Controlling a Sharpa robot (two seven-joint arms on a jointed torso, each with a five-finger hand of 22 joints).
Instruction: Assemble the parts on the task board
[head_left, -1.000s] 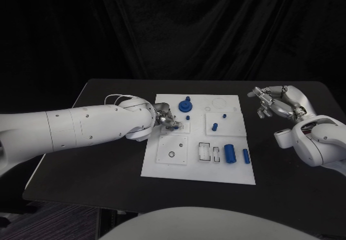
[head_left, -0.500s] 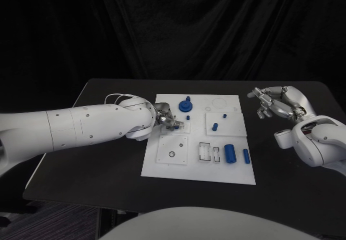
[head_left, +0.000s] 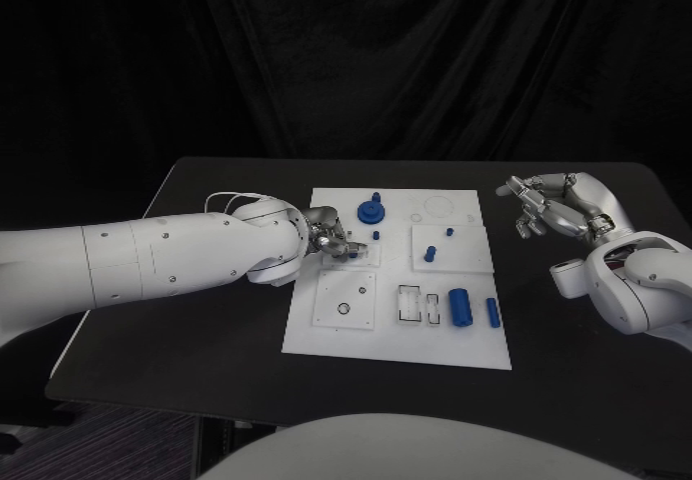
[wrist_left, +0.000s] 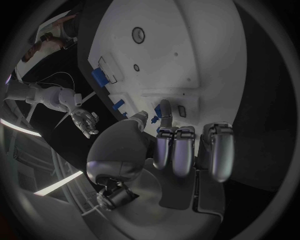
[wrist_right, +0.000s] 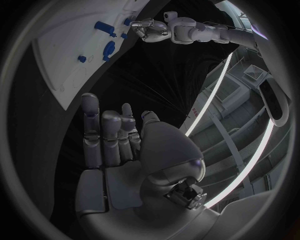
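Task board: white plate, centre of worktop, carrying blue parts. Left hand: over the board's left-centre, fingers curled at a small part; grip cannot be confirmed. Right hand: open, empty, off the board's right edge, farther away.

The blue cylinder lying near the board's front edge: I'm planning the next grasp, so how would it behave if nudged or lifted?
The blue cylinder lies on its side on the task board, so a sideways nudge would probably roll it. It looks like rigid, smooth plastic, so likely stiff, light, and possibly slippery between metal fingers. Stood on end it might tip.
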